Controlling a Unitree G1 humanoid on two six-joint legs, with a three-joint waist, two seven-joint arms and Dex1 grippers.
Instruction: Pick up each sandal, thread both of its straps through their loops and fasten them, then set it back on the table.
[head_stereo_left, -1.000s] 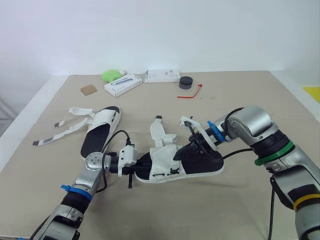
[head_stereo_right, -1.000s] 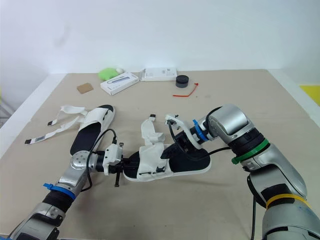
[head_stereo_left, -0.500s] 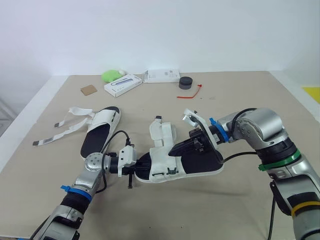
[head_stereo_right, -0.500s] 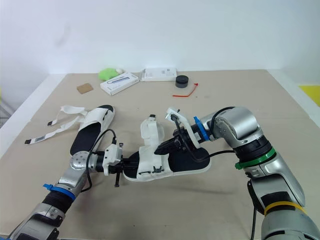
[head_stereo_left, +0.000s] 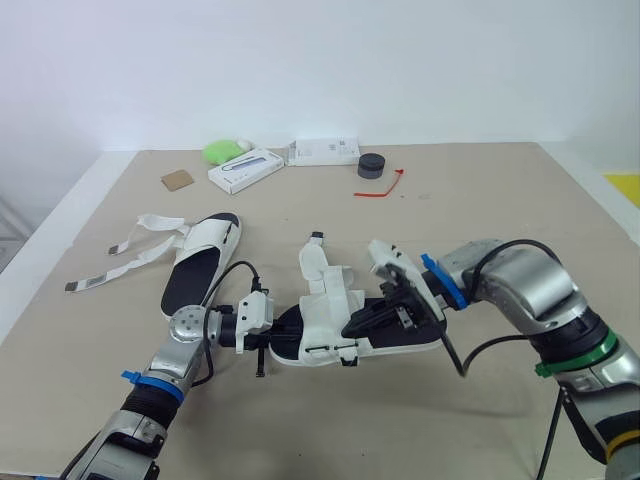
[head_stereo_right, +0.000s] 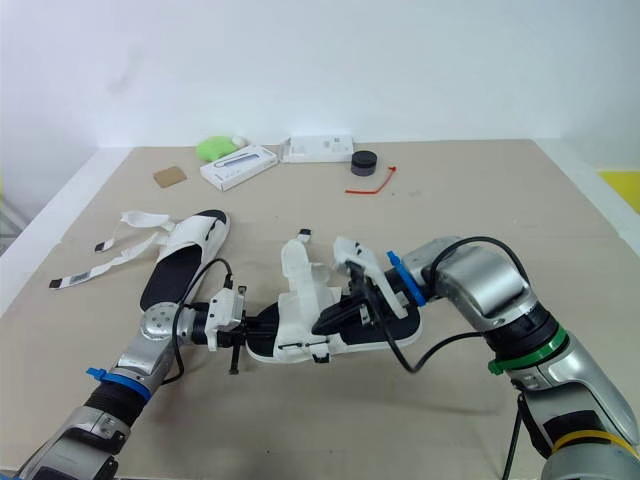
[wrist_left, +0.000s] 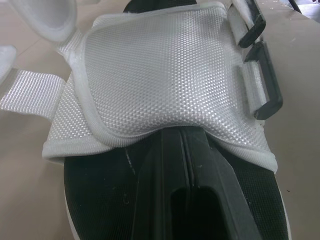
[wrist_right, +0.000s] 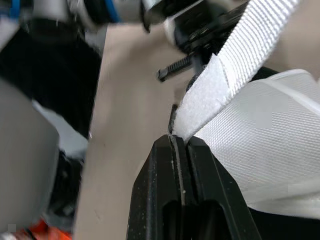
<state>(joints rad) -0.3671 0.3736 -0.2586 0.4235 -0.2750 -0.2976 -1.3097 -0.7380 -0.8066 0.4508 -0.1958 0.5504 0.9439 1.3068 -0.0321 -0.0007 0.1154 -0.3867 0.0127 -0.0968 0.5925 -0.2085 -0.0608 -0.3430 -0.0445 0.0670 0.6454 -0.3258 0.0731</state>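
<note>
The bench (head_stereo_left: 480, 200) carries a sandal (head_stereo_left: 320, 305) in the middle, lying flat between the two tools. The left tool (head_stereo_left: 266, 336) is at the end of the sandal nearer the robot's left. In its wrist view the fingers (wrist_left: 170, 190) are pressed together over the black insole, tips at the hem of the white flap (wrist_left: 165, 75); I cannot tell whether they pinch anything. The right tool (head_stereo_left: 358, 325) lies low across the sandal from the other side, its fingers (wrist_right: 160, 190) clamped on the fuzzy end of a white strap (wrist_right: 250, 45). A second strap end (head_stereo_left: 316, 250) stands up behind the flap.

A second ago the right tool was higher, over the far part of the sandal. It has come down and across toward the left tool, to the near edge of the flap. The sandal and the left tool have not shifted.

A second sandal (head_stereo_left: 200, 255) lies well apart to the robot's left, its loose straps (head_stereo_left: 130, 255) spread on the bench. Along the far edge sit a flat box (head_stereo_left: 324, 151), a long box (head_stereo_left: 246, 169), a green lump (head_stereo_left: 222, 151), a card scrap (head_stereo_left: 177, 179), a black puck (head_stereo_left: 372, 165) and a red tie (head_stereo_left: 385, 186), all clear of both arms.
</note>
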